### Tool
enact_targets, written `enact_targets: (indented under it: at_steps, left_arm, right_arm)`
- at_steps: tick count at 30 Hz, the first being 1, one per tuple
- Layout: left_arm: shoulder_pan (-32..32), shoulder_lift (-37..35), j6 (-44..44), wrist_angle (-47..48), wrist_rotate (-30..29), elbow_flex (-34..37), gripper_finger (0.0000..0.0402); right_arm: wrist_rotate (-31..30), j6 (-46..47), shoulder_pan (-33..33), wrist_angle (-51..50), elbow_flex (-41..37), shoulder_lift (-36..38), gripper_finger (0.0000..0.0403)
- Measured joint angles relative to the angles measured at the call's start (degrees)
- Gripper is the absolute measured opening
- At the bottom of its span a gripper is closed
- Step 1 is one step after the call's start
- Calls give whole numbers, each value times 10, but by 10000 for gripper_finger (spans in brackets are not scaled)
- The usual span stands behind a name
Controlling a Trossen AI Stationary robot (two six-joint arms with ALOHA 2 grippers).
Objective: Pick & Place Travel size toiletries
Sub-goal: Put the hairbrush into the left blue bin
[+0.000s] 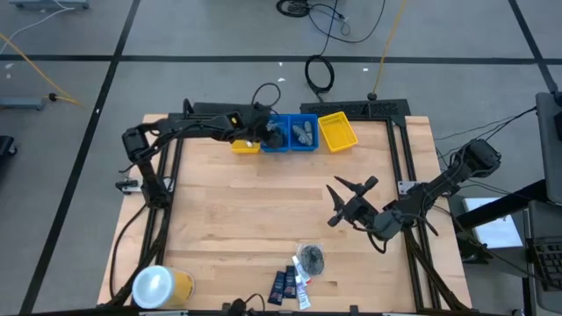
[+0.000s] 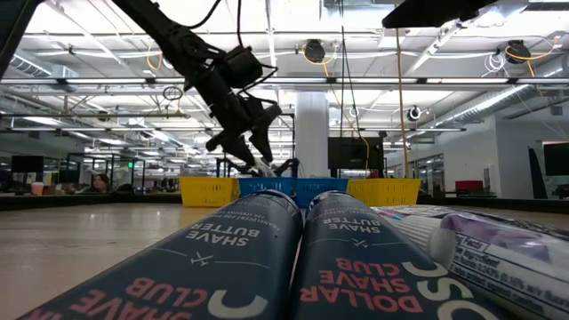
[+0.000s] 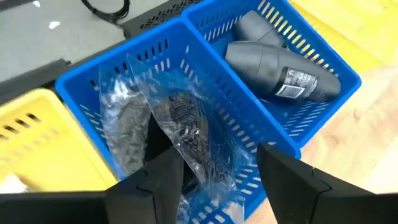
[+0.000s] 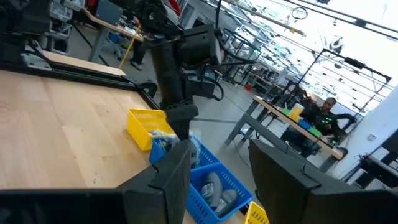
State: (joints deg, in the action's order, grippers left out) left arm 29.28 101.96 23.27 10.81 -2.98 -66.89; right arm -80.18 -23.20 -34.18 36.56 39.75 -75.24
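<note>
From above, my left tool point(image 1: 261, 132) hangs over the blue trays point(image 1: 303, 145) at top centre; packets point(image 1: 281, 285), tubes point(image 1: 301, 283) and a pouch point(image 1: 310, 257) wait at the counter's bottom edge. At my left wrist, fingers point(image 3: 165, 177) stand parted around a pouch point(image 3: 180, 127) lying in the tray, bottles point(image 3: 283, 67) beside. My right tool point(image 1: 351, 200) idles, partly open and empty.

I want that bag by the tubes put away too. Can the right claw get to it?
Probably yes. The right claw is open, holds nothing, and hangs over bare table. The clear bag lies near the front edge with nothing on top of it.
</note>
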Motion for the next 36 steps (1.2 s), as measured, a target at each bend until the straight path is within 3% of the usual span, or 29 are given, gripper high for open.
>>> enact_targets:
  at_steps: [8,12,16,22,27,30,36]
  left_arm:
    - [-3,-65,-25,37,-15,0,207]
    - [-18,-102,-38,48,-14,-1,207]
    - [-55,-125,-58,67,-10,-1,207]
    - [-139,-128,-97,77,4,-1,207]
    - [-208,-128,-102,70,0,-1,207]
    - [-240,-128,-105,53,-7,-1,207]
    - [-283,-126,-113,37,-81,-1,207]
  right_arm:
    - [43,8,-10,-3,0,0,155]
    - [93,49,-12,-23,0,0,155]
    - [194,117,-12,-83,0,0,155]
    - [428,228,-13,-198,0,0,155]
    - [542,306,-23,-230,-4,0,155]
    - [564,342,-36,-205,-19,-14,155]
    - [564,386,-71,-125,-28,-107,155]
